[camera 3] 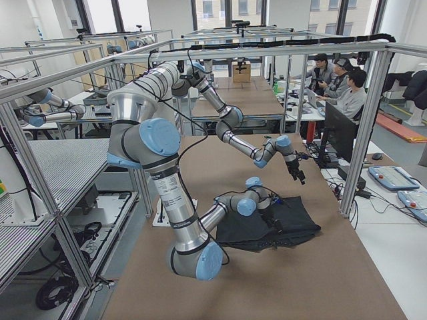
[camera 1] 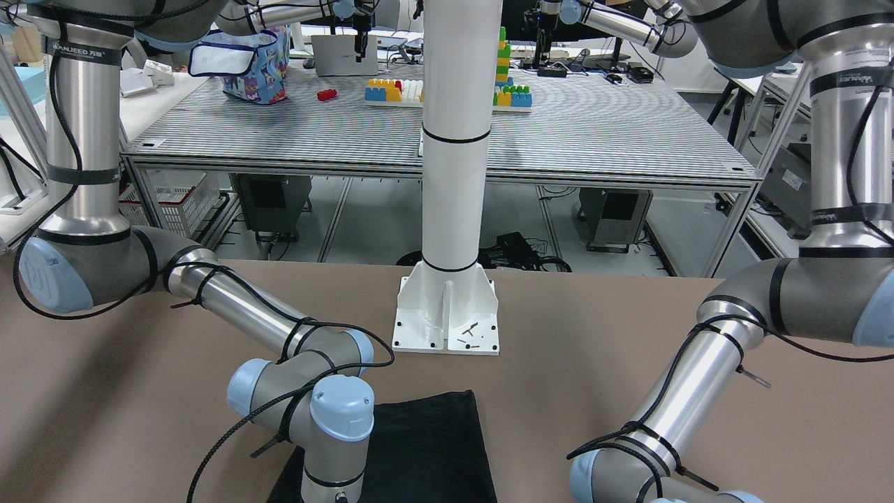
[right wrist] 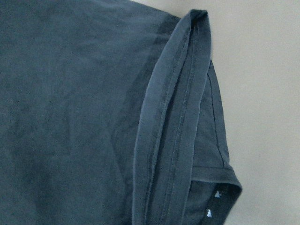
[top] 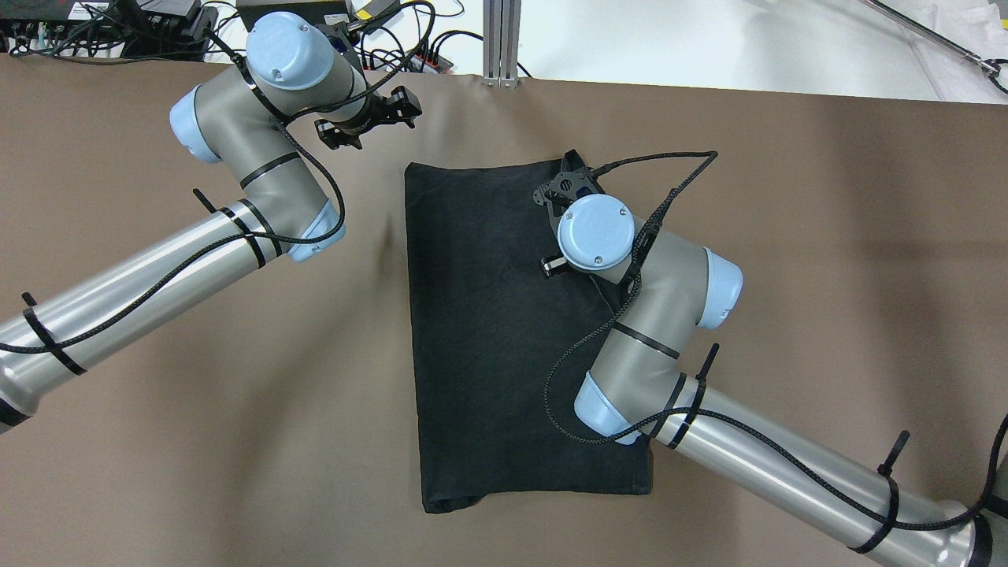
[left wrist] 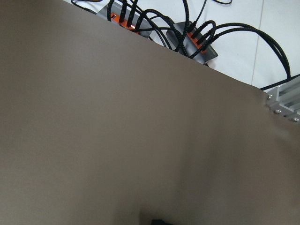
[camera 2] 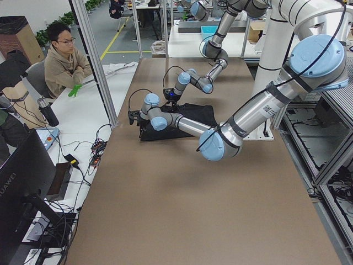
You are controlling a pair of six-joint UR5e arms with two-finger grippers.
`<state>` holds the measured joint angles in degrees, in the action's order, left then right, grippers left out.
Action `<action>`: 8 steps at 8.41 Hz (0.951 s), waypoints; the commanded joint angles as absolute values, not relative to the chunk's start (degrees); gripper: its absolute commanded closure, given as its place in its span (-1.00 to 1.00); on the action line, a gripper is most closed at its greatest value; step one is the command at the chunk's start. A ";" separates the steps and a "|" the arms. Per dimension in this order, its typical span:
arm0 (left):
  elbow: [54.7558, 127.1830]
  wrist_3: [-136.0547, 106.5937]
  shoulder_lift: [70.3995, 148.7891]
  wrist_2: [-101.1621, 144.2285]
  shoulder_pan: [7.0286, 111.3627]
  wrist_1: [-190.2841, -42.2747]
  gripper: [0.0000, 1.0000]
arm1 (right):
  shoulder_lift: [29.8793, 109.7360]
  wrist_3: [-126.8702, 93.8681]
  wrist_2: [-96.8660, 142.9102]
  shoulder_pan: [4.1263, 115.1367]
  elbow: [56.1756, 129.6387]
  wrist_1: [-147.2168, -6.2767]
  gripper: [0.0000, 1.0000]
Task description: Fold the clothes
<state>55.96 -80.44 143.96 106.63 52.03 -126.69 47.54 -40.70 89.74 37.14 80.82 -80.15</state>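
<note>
**Overhead view.** The black garment (top: 504, 339) lies flat on the brown table (top: 827, 276). The right claw (top: 570, 175) sits over its far right corner, so nearly all the cloth spreads out to the left and near side of that claw. The left claw (top: 398, 109) hangs over bare table, with the garment off to its right and apart from it.

**Right wrist view.** Only here do we see the seamed hem (right wrist: 173, 122) under the right claw. It is doubled into a raised ridge, with bare table just beside it.

**Left wrist view.** We see only table and the cables (left wrist: 187, 33) past its edge.

**Front-facing view.** This view adds the white pillar (camera 1: 454, 140) and crops out both claws.

**Hidden.** The right arm's wrist joint (top: 596, 232) partly covers that claw's fingers from above, and neither wrist view shows any fingers. Both claws are nonetheless wide open, but we cannot tell whether the right one grips the cloth.
</note>
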 commanded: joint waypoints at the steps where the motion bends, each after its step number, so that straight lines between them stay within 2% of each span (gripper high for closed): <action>1: 56.51 -80.95 143.96 106.61 51.94 -126.39 -1.00 | 48.76 -40.09 89.65 37.87 76.99 -75.00 -0.88; 5: 56.51 -81.73 144.14 106.52 51.86 -126.30 -1.00 | 53.17 -31.39 92.62 43.49 76.46 -71.20 -0.88; 8: 56.60 -82.53 144.32 106.52 51.06 -126.30 -1.00 | 52.56 -35.91 95.53 43.95 78.99 -71.63 -0.88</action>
<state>56.52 -82.03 144.20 106.53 51.37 -126.30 52.49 -32.36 93.69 43.56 76.83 -71.44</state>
